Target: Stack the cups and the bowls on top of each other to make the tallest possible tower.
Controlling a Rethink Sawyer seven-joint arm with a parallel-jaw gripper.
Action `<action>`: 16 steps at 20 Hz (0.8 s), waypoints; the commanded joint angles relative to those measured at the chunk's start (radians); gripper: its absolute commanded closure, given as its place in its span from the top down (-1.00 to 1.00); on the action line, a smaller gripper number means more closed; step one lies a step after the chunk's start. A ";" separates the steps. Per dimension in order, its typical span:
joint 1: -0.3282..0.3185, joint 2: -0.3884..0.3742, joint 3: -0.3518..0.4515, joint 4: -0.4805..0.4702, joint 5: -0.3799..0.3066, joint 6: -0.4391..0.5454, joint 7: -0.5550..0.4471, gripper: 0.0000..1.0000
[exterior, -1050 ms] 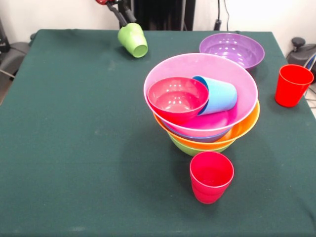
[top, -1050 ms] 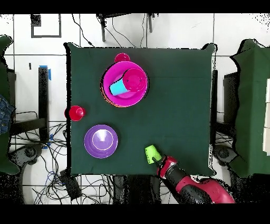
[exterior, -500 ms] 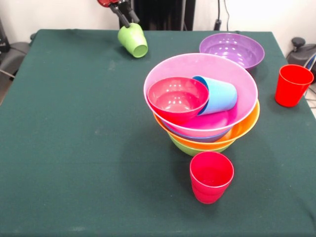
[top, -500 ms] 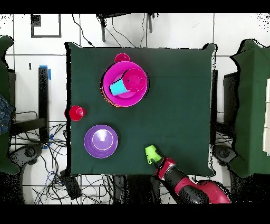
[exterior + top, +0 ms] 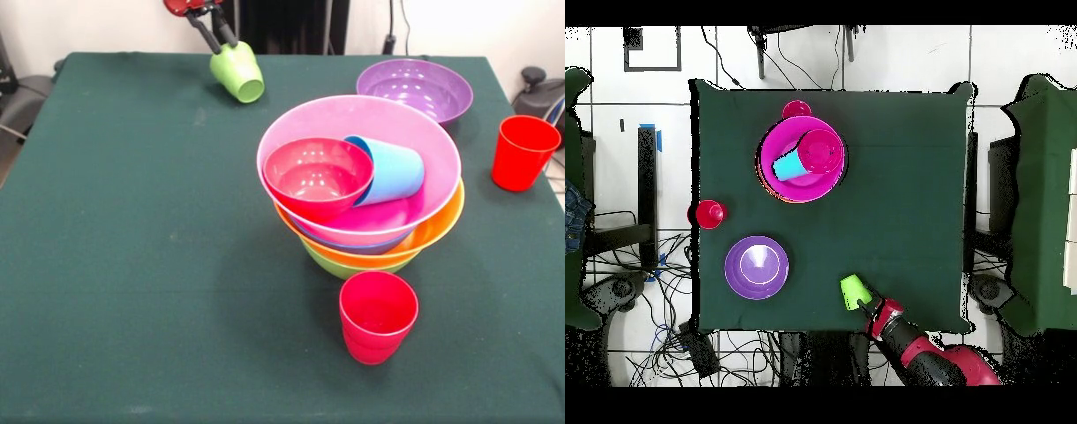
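Observation:
The lime green cup (image 5: pixel 238 72) (image 5: pixel 853 291) lies tilted near the table's far edge, its base towards the front camera. My gripper (image 5: pixel 216 35) (image 5: pixel 871 305) sits right at the cup's mouth. The tower (image 5: pixel 357 238) (image 5: pixel 802 158) is a pile of nested bowls with green, orange, blue and pink rims. In the pink bowl (image 5: pixel 441 146) rest a small red bowl (image 5: pixel 318 177) and a sky blue cup (image 5: pixel 393 172), which lies on its side. One red cup (image 5: pixel 378 316) stands in front of the tower. Another red cup (image 5: pixel 523 152) stands at the right edge.
A purple bowl (image 5: pixel 415 88) (image 5: pixel 756 267) stands alone at the back right in the front view. The dark green table (image 5: pixel 132 265) has cables and chairs around it in the overhead view.
My gripper has shifted slightly left at the cup's mouth in the front view. The lime green cup has barely moved.

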 commanded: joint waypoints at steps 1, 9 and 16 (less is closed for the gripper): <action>0.039 0.050 -0.036 -0.153 -0.025 0.108 -0.298 1.00; 0.018 0.059 -0.038 -0.161 0.033 0.150 -0.335 1.00; -0.042 0.109 -0.011 -0.165 0.112 0.202 -0.423 1.00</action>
